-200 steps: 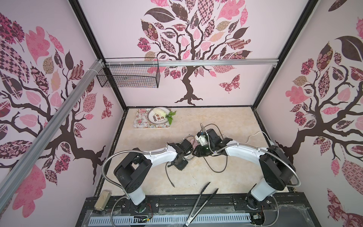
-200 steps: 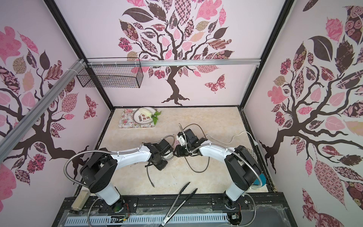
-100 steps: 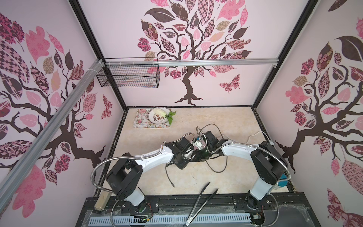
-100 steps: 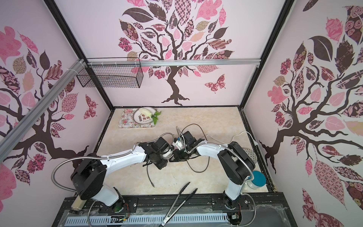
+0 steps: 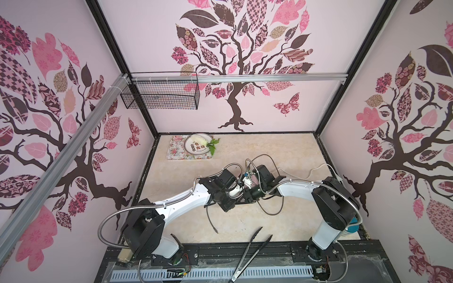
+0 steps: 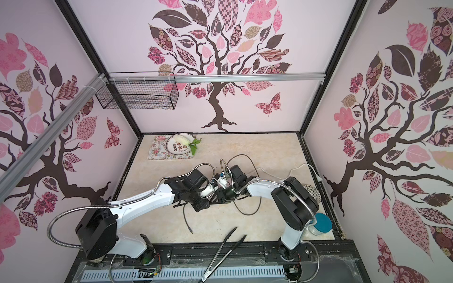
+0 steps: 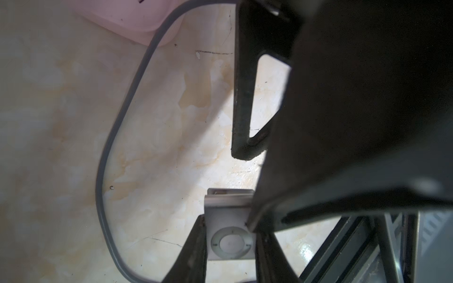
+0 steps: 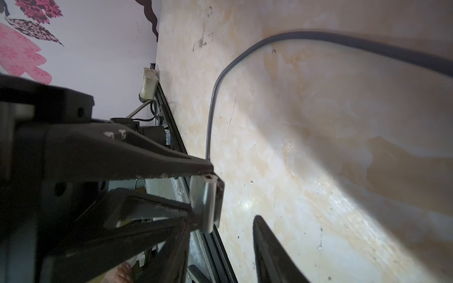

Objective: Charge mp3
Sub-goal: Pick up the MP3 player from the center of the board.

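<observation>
Tabletop cell with pink tree wallpaper, seen from above and from both wrists. Near the middle of the table [image 5: 282, 152], two robot arms tip to tip.

At the left gripper [image 7: 229, 235]: clenched on the mp3 [image 7: 225, 213], pinching the tiny silver-grey square by two opposite edges, with the round dial toward the wrist camera. Seems to hold it well clear of the tabletop, beside a loop of dark grey cable [image 7: 110, 152] and near the pink power strip [image 7: 137, 22].

At the right gripper [image 7: 247, 188]: parted and grasping nothing, with one finger over a corner of the player's face and the other beyond its top edge, not touching.

On the table nearer the front, well apart from the player: the cable's free plug [image 5: 215, 230]. Not yet charging, then.

Likely trouble from here:
- Could lever the player out of so narrow a pinch, through a push from the right finger on that corner.
- Could drop it flat on the table and bury the port.
- Could knock fingers together in so crowded a spot.
- Could snag the cable loop and drag the power strip.
</observation>
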Tool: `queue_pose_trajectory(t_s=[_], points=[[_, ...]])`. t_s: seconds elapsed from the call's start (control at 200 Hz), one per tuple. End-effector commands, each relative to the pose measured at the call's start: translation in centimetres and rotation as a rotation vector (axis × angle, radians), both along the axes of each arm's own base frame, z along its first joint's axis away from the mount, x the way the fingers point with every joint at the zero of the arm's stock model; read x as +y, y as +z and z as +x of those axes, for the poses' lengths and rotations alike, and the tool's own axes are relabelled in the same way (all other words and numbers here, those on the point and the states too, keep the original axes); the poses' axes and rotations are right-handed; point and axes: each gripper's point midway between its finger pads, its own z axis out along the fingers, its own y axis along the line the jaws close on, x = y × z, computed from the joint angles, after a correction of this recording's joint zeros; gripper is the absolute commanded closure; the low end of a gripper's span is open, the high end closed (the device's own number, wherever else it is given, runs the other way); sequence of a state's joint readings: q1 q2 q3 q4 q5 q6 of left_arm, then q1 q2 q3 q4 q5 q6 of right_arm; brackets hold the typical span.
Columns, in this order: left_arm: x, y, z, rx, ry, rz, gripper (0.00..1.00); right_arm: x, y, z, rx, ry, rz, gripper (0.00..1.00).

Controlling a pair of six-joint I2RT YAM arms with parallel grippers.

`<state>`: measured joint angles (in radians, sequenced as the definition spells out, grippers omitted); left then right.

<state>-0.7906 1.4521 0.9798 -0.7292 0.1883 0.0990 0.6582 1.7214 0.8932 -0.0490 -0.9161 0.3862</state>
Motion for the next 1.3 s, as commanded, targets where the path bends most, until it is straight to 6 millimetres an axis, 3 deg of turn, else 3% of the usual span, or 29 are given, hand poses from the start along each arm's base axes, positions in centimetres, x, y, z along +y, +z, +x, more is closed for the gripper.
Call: queue_pose_trajectory(t_s=[0.0, 0.4, 0.51, 0.94, 1.296], points=[[-1.1, 1.9, 0.0, -0.039, -0.035, -0.083, 0.73, 0.6, 0.7, -0.2, 0.001, 0.042, 0.033, 0.59], [-2.1, 1.6, -1.0, -0.018, -0.099, -0.089, 0.71, 1.6, 1.5, 0.0, 0.041, 0.066, 0.079, 0.62], [-2.1, 1.8, -0.8, -0.037, -0.098, -0.090, 0.71, 1.5, 1.0, -0.3, 0.063, 0.075, 0.071, 0.69], [-2.9, 2.1, 0.3, -0.082, -0.120, -0.086, 0.71, 1.9, 0.3, -1.5, 0.110, 0.123, 0.046, 0.68], [-3.6, 2.9, 0.3, -0.090, -0.125, -0.140, 0.71, 2.9, 1.2, -0.4, 0.143, 0.057, 0.094, 0.66]])
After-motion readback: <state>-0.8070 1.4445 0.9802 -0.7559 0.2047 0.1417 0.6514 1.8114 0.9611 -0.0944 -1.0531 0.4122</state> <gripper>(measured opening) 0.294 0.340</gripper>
